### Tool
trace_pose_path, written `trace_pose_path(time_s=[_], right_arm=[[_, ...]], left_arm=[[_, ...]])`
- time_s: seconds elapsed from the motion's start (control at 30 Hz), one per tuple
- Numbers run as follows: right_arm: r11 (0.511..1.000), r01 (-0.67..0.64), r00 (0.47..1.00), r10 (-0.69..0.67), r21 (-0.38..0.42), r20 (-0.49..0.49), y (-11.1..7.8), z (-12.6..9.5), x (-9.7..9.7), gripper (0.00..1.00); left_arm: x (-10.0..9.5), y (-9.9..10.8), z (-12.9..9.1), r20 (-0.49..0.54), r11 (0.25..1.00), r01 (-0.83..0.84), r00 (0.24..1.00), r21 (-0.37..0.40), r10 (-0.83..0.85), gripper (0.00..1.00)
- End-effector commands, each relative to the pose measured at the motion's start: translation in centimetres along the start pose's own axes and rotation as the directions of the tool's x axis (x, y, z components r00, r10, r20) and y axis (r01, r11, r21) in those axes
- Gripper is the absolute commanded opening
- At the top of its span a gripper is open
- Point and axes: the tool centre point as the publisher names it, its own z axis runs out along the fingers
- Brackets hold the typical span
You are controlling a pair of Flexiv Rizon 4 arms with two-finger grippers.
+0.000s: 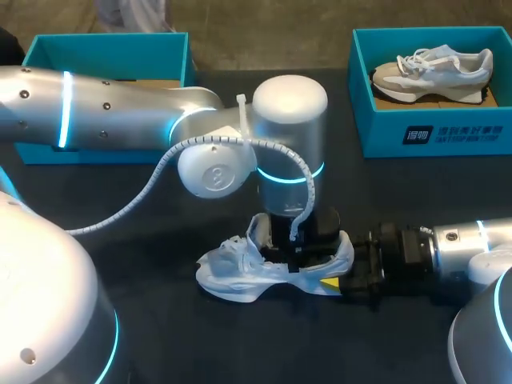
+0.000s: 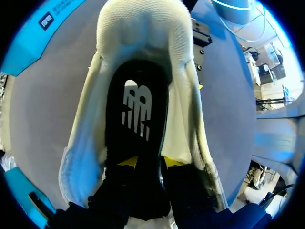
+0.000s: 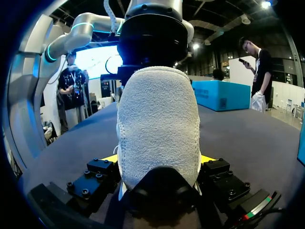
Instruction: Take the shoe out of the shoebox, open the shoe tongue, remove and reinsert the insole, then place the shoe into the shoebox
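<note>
A white shoe (image 1: pixel 240 272) lies on the dark table in the front middle, heel to the right. My left gripper (image 1: pixel 298 244) reaches straight down into its opening. In the left wrist view its yellow tips stand a little apart, open, on either side of the black insole (image 2: pixel 138 105), which lies inside the shoe (image 2: pixel 138 28); the left gripper (image 2: pixel 150 162) sits over the insole's middle part. My right gripper (image 1: pixel 340 276) comes in from the right. Its fingers press the heel (image 3: pixel 157 124) from both sides, so the right gripper (image 3: pixel 159 160) is shut on the shoe.
A teal shoebox (image 1: pixel 48 48) stands at the back left, partly behind my left arm. A second teal box (image 1: pixel 432 132) at the back right holds a grey and white shoe (image 1: pixel 432 72). My left arm spans the table's middle.
</note>
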Motion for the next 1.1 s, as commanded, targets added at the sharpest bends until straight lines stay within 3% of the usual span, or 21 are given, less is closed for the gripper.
trace_pose_path(time_s=[0.03,0.4,0.47,0.53,0.57,0.8,1.1], right_arm=[[1.000,0.000,1.000,0.000,0.001,0.002,0.1,0.1,0.0,0.00],[1.000,0.000,1.000,0.000,0.001,0.002,0.1,0.1,0.0,0.00],[1.000,0.000,1.000,0.000,0.001,0.002,0.1,0.1,0.0,0.00],[1.000,0.000,1.000,0.000,0.001,0.002,0.1,0.1,0.0,0.00],[1.000,0.000,1.000,0.000,0.001,0.002,0.1,0.1,0.0,0.00],[1.000,0.000,1.000,0.000,0.001,0.002,0.1,0.1,0.0,0.00],[1.000,0.000,1.000,0.000,0.001,0.002,0.1,0.1,0.0,0.00]], left_arm=[[-0.4,-0.3,0.7,0.052,1.000,0.022,0.998,-0.006,-0.021,0.33],[-2.7,-0.3,0.7,0.157,0.997,0.070,0.986,-0.037,-0.064,0.27],[-2.9,-0.3,0.7,0.160,0.996,0.075,0.985,-0.041,-0.068,0.20],[-3.0,-0.4,0.8,0.177,0.995,0.084,0.981,-0.049,-0.074,0.04],[-3.1,-0.4,0.9,0.177,0.995,0.083,0.982,-0.049,-0.074,0.00],[-3.3,-0.3,0.2,0.179,0.995,0.092,0.980,-0.031,-0.085,0.00],[-2.7,0.7,-1.8,0.017,0.993,0.062,0.998,0.098,-0.064,0.00]])
